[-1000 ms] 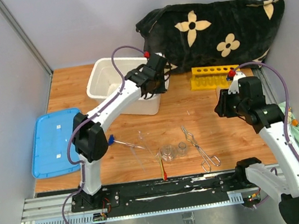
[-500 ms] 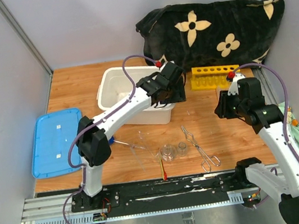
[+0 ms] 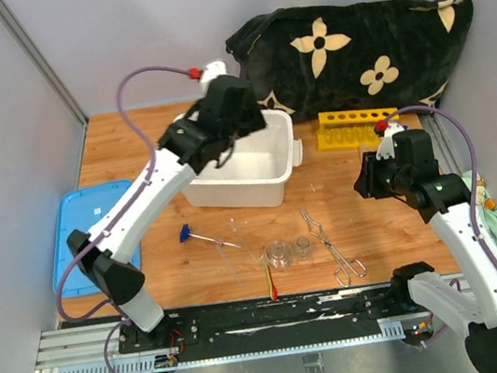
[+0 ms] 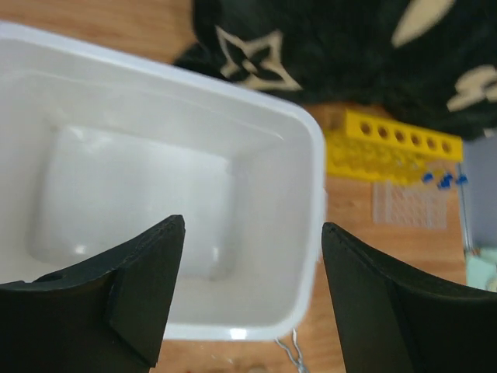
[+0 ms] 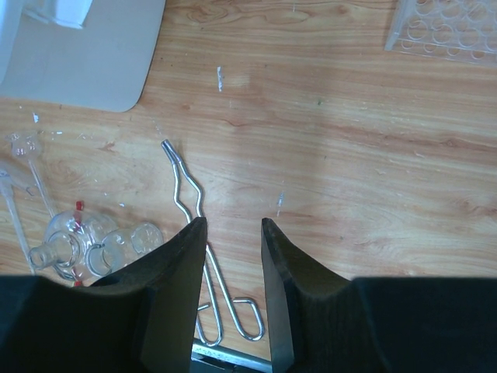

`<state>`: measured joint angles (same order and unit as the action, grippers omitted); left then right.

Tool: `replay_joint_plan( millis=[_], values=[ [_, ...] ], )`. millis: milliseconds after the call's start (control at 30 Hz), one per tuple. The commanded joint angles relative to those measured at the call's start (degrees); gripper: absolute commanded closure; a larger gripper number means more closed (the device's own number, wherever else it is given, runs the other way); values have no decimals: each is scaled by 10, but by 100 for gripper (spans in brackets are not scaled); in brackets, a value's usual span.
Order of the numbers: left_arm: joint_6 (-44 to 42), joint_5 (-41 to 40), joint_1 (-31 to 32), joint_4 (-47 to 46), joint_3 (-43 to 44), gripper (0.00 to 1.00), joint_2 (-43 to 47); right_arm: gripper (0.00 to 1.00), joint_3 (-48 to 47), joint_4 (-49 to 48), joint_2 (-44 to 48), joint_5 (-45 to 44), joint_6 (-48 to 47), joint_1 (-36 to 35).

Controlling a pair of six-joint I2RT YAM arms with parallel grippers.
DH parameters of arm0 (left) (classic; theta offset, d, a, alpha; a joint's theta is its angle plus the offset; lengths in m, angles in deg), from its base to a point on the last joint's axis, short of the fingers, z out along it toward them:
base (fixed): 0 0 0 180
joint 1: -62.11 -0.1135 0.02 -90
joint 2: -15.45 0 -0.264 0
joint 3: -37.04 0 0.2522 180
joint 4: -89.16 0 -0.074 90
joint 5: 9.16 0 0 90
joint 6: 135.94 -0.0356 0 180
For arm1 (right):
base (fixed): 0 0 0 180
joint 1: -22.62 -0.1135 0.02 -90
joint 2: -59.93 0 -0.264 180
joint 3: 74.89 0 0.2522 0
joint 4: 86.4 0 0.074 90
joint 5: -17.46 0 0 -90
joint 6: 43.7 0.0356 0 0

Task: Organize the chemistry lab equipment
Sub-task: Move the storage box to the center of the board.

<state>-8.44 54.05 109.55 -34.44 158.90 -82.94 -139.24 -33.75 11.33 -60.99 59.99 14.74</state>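
My left gripper (image 4: 252,224) hangs open over the white tub (image 4: 314,167), holding nothing; from above it (image 3: 212,147) sits over the tub's left half. The yellow tube rack (image 3: 351,128) stands right of the tub. Just in front of it lie the clear plastic rack (image 4: 409,203) and blue-capped tubes (image 4: 444,180). Two small glass beakers (image 3: 281,254), metal tongs (image 3: 332,246), a red-tipped stick (image 3: 271,282) and a thin blue-ended rod (image 3: 202,236) lie on the near table. My right gripper (image 5: 233,223) hovers open above bare wood just right of the tongs (image 5: 190,198).
A blue lid (image 3: 91,235) lies at the table's left edge. A black flowered cloth (image 3: 359,46) fills the back right corner. The tub (image 3: 244,187) stands mid-table. Small glass bits are scattered near the beakers (image 5: 116,241).
The left gripper slid the tub to the right by its right rim, let go and opened. It then rose and swung back over the tub's left half. The right arm stayed put.
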Motion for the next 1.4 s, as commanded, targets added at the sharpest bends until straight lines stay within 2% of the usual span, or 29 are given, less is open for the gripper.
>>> replay_joint_plan(
  millis=[0,67,133,267,400,600,800,933,1067,1200,1367],
  values=[
    [-37,-65,-131,-11,-49,24,48,64,-2,6,-2,10,5,-19],
    [-53,-22,-197,-23,-68,25,50,64,-5,4,-5,8,6,-24],
    [-77,-13,-223,-37,-77,25,45,64,-9,3,-10,2,7,-33],
    [-112,-17,-227,-38,-53,26,1,64,-15,0,-21,-10,10,-52],
    [-124,-51,-234,-3,-18,27,-57,64,-24,8,-25,-23,10,-76],
    [-113,-56,-253,7,-47,28,-74,72,-35,22,-29,-26,1,-104],
    [-106,-66,-259,5,-86,28,-25,72,-42,34,-45,-39,-5,-153],
    [-94,-33,-259,4,-112,28,37,71,-43,35,-58,-64,1,-205],
    [-88,-1,-259,-9,-159,27,117,71,-50,32,-62,-107,15,-288],
    [-91,-2,-259,-25,-221,27,184,70,-60,42,-52,-153,44,-364],
    [-103,6,-259,-74,-266,27,198,70,-76,61,-42,-220,78,-454]
  ],
)
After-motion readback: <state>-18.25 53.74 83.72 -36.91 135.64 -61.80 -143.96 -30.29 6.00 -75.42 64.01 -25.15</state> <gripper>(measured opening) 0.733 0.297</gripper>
